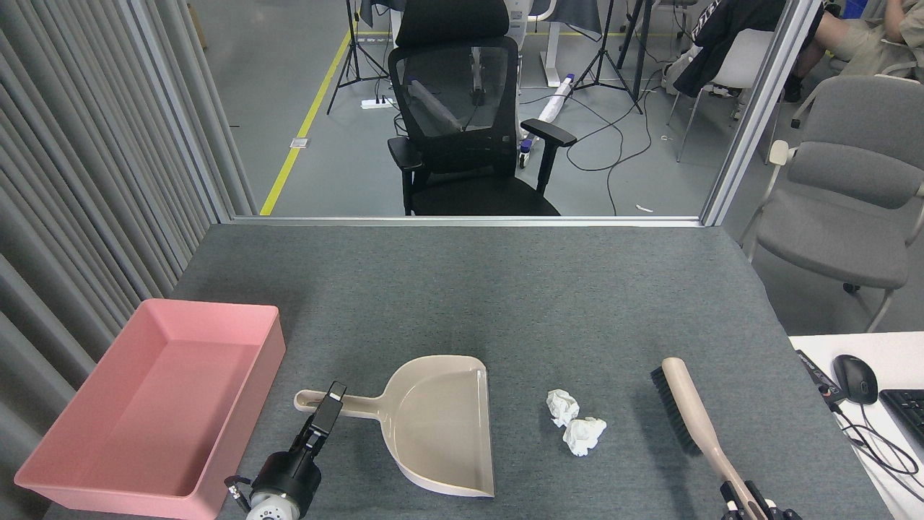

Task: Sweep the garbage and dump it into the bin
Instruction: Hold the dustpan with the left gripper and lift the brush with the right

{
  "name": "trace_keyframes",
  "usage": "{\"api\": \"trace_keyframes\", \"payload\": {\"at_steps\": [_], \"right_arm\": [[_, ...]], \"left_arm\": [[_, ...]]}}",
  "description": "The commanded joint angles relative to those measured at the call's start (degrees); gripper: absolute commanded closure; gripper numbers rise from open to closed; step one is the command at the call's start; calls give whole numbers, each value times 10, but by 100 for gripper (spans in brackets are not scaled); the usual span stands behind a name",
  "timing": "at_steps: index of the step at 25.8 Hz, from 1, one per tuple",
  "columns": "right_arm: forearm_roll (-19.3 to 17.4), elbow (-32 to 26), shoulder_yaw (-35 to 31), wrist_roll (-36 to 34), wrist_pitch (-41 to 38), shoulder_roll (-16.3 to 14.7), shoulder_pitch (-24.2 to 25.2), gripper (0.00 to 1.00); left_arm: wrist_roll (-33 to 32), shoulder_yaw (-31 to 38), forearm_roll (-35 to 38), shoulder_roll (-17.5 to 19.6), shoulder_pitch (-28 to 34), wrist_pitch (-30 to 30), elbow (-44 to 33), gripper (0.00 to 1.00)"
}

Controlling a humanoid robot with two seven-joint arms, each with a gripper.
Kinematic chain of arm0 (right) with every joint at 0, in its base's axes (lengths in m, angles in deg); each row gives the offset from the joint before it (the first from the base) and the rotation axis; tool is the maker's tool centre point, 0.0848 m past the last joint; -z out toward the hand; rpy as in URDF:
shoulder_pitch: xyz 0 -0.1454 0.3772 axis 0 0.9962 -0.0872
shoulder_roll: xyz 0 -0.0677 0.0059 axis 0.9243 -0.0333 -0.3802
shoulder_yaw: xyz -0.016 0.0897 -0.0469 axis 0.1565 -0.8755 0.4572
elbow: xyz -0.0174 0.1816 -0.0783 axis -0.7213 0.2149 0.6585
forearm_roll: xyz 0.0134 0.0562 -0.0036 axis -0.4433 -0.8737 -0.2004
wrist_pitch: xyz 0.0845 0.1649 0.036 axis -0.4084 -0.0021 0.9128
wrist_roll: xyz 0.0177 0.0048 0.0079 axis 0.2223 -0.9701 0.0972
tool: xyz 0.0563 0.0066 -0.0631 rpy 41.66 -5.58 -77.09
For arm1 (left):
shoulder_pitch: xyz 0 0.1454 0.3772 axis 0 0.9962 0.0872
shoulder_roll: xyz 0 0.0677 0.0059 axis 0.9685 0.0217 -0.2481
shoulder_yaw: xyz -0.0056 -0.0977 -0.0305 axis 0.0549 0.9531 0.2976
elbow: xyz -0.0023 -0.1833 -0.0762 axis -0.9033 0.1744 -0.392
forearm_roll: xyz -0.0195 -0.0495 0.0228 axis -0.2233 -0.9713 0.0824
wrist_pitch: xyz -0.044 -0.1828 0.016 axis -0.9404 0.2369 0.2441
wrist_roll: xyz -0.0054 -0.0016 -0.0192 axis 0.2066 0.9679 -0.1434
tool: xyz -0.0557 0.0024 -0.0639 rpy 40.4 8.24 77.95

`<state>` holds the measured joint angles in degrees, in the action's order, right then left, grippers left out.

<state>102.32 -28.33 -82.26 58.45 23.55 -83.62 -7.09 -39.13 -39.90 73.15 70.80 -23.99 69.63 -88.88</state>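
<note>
Two crumpled white paper balls of garbage [562, 406] [584, 435] lie side by side on the grey table, between the beige dustpan [444, 426] and the brush [686, 412]. The pink bin [155, 412] stands at the front left with nothing inside it. My left gripper [330, 403] reaches up from the bottom edge and its tip overlaps the dustpan's handle; it is dark and narrow, so its jaws cannot be read. My right gripper [741, 498], at the bottom right edge, is shut on the brush's handle.
The grey felt table [505, 303] ends at a metal rail at the back. Beyond it stand a black office chair [469, 130] and a grey chair [844, 195]. A white desk with a mouse [855, 378] and keyboard adjoins the right side.
</note>
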Motion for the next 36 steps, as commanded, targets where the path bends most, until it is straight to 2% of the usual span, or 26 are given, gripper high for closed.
{"api": "trace_keyframes", "payload": {"at_steps": [1,6,8,14,36], "right_arm": [[0,0,-1,-2,0,0,0,97],[0,0,-1,-2,0,0,1,96],[-1,0,-1,-2,0,0,1,96],[-1,0,-1,-2,1,1,1,96],[-1,-6,2,-11,-17,18,14,96]], "left_arm": [[-4,0,1,1,-10,0,14,22],[-49,1,0,0,-10,-2,15,26],[-52,3,0,0,-10,-6,14,37],[-55,8,-5,0,-13,-8,12,56],[-63,21,-21,-1,-16,-10,14,77]]}}
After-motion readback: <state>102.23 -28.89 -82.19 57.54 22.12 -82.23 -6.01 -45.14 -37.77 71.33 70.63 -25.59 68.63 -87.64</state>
